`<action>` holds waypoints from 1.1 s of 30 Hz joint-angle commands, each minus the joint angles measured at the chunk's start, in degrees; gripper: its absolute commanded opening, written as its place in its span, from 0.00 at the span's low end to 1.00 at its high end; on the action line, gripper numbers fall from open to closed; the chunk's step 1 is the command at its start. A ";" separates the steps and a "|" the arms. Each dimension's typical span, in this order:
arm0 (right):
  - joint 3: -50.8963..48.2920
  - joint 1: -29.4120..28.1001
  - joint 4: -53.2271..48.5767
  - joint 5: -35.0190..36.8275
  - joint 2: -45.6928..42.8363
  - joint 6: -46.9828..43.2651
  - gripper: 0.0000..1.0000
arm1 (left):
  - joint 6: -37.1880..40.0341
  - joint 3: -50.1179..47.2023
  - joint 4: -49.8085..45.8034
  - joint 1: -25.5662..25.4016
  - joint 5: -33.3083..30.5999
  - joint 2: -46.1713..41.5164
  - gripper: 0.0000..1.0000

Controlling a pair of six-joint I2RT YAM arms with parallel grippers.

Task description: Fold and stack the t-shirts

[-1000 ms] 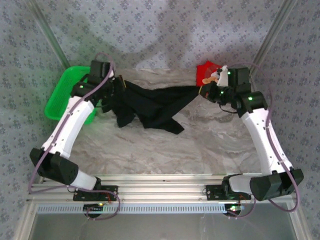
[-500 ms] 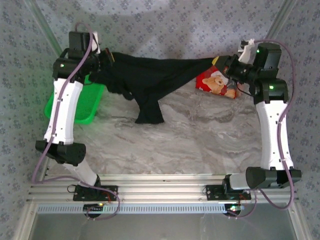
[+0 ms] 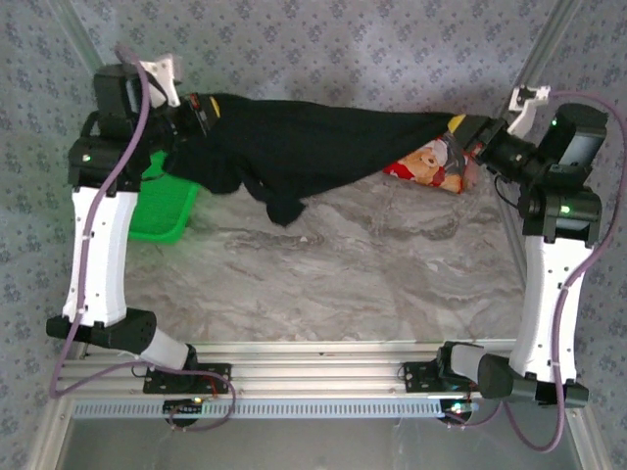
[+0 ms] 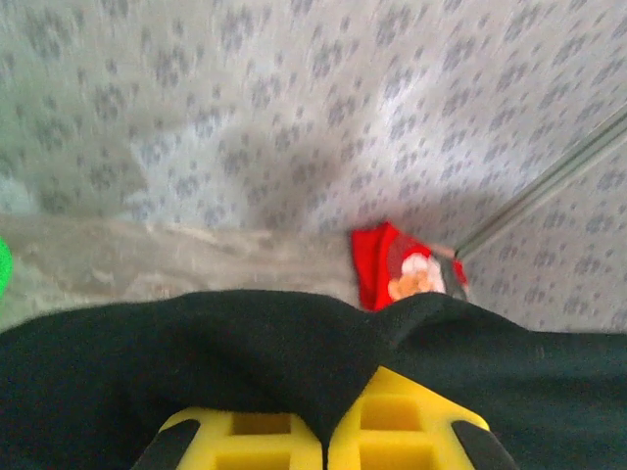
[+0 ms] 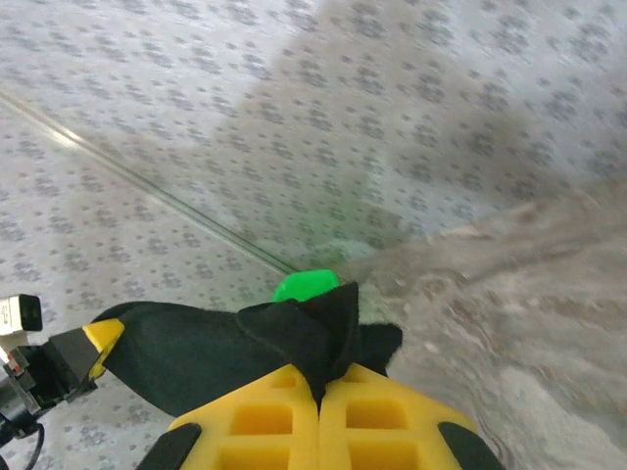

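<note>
The black t-shirt [image 3: 313, 142] hangs stretched in the air between my two grippers, well above the marble table, with a loose part drooping near its left middle. My left gripper [image 3: 201, 110] is shut on its left end, where black cloth [image 4: 245, 352] is pinched between the yellow fingers [image 4: 245, 443]. My right gripper [image 3: 460, 129] is shut on the right end, a bunched corner [image 5: 313, 333] squeezed between its fingers [image 5: 387, 416]. The red plastic bag with the teddy bear [image 3: 426, 166] lies crumpled at the back right, under the stretched shirt's right end; the left wrist view also catches this red bag [image 4: 402, 269].
A green mesh basket [image 3: 167, 201] sits at the back left behind the left arm, its green rim [image 5: 306, 285] also peeking over the cloth in the right wrist view. Patterned curtain walls and metal posts [image 3: 544, 44] close in the back and sides.
Both arms have risen and spread apart, lifting the black shirt off the table and pulling it taut. The red plastic bag stays at the back right.
</note>
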State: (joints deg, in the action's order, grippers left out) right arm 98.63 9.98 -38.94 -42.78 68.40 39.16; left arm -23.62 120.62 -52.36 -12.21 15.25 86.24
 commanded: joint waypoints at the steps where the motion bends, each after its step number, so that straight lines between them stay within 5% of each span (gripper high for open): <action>1: -4.28 2.10 -3.03 -0.27 -0.80 -0.48 0.00 | -0.05 -4.51 3.10 -0.01 0.02 -1.49 0.04; 13: -17.06 -1.65 0.50 10.13 12.41 -7.21 0.00 | -0.20 -20.82 9.89 0.96 3.70 11.01 0.05; 17: -18.43 -3.62 2.22 16.02 18.63 -9.29 0.00 | -0.91 -21.08 11.02 0.96 4.71 17.95 0.15; 18: -19.11 -3.89 3.77 16.91 20.06 -9.40 0.00 | -1.19 -20.44 11.62 0.97 5.14 19.36 0.21; 21: -19.11 -4.22 6.92 17.25 24.18 -10.37 0.00 | -2.72 -16.38 9.47 0.91 4.18 20.63 0.63; 24: -18.03 -4.85 8.49 17.46 27.14 -10.57 0.00 | -3.76 -16.63 7.00 0.28 2.76 15.36 0.80; 28: -17.48 -5.06 7.65 16.61 29.19 -12.81 0.47 | -3.87 -29.51 4.90 -1.12 2.80 4.16 0.88; 33: -22.41 -5.36 7.53 12.35 23.95 -15.71 0.73 | 1.61 -42.10 2.67 -4.61 0.33 0.23 0.86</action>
State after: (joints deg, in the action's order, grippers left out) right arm 78.67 5.08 -31.38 -27.44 96.60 26.37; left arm -25.78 82.91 -46.00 -15.25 17.78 84.09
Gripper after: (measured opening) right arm 0.696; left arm 0.864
